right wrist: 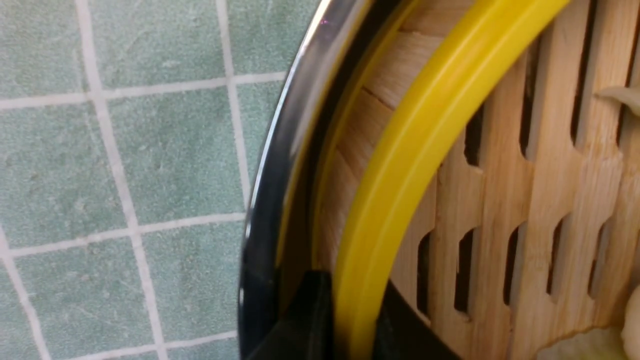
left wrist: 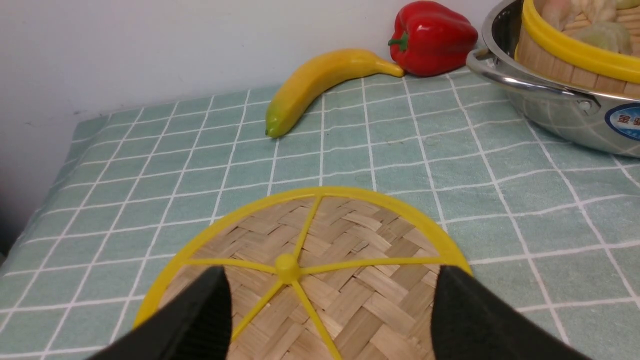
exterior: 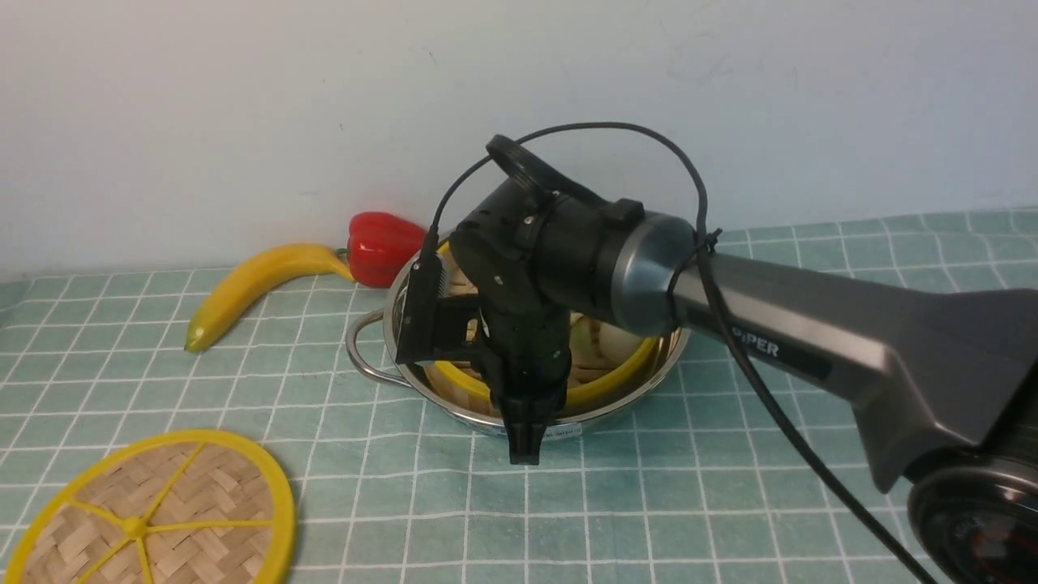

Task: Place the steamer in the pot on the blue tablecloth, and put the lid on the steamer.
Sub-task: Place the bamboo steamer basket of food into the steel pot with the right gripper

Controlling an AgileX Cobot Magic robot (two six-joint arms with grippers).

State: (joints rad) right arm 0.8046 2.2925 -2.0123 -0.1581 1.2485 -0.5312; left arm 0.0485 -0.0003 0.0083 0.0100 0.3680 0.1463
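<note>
the steamer [exterior: 620,369] sits inside the pot [left wrist: 545,95], which stands on the blue tablecloth [exterior: 689,487] covering the surface, toward the wall. the right tool [right wrist: 345,325] reaches down at about 6 o'clock on the steamer and pinches its yellow rim, one finger between the pot's wall and the basket, the other inside over the slatted floor. pale toy dumplings [left wrist: 595,30] lie in the basket. the lid [exterior: 162,519] lies flat on the cloth at about 7 o'clock from the pot, well apart from it. the left tool [left wrist: 331,270] is held back short of the lid, pointing toward it with its two fingers spread wide, gripping nothing. a banana [exterior: 251,284] lies at 10 o'clock from the pot, and a red pepper [exterior: 381,247] at 11 o'clock, close to the pot's rim.
</note>
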